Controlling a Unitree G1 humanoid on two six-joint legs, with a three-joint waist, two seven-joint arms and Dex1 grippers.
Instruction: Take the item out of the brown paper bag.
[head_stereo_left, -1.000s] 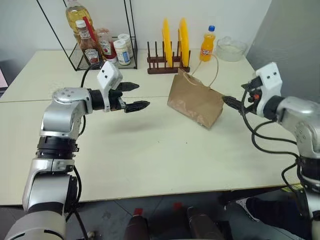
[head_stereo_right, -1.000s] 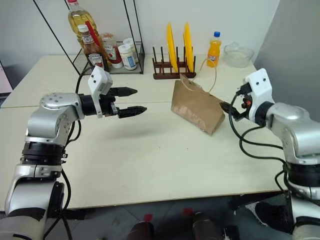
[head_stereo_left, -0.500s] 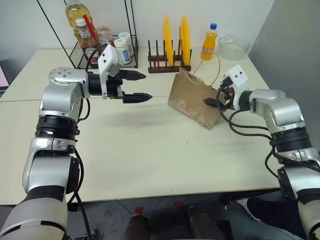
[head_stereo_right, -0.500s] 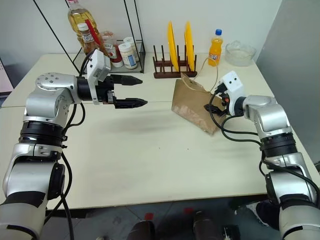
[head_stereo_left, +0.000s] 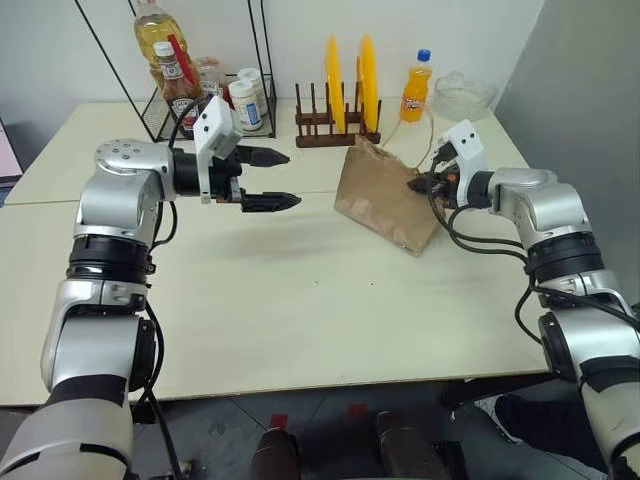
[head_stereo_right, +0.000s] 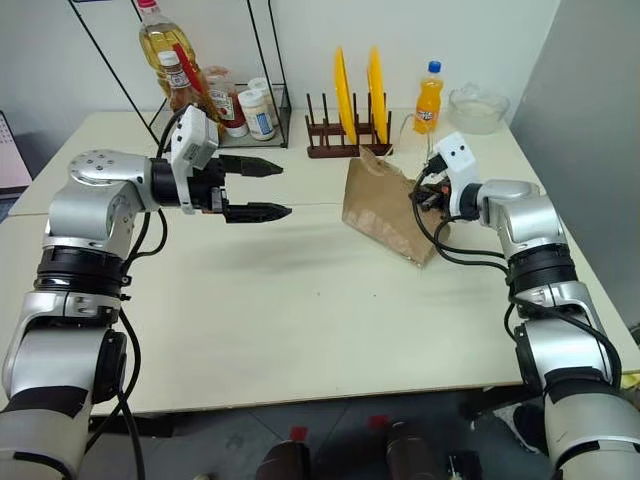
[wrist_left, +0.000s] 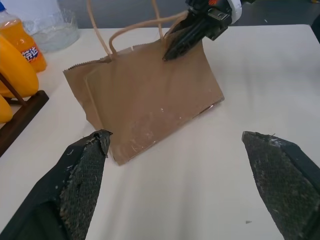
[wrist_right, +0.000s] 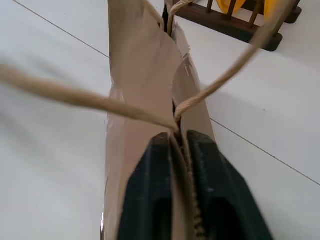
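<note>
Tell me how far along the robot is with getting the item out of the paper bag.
Early stage. Done: the right gripper has shut on the top edge of the paper bag, beside a cord handle. In hand: the left gripper hangs open over the table, apart from the bag. Left: opening the bag, reaching in, pulling the item out; no item is visible.

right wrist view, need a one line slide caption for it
Right gripper shut on the top edge of the crumpled brown kraft paper bag, beside its beige cord handle.
</note>
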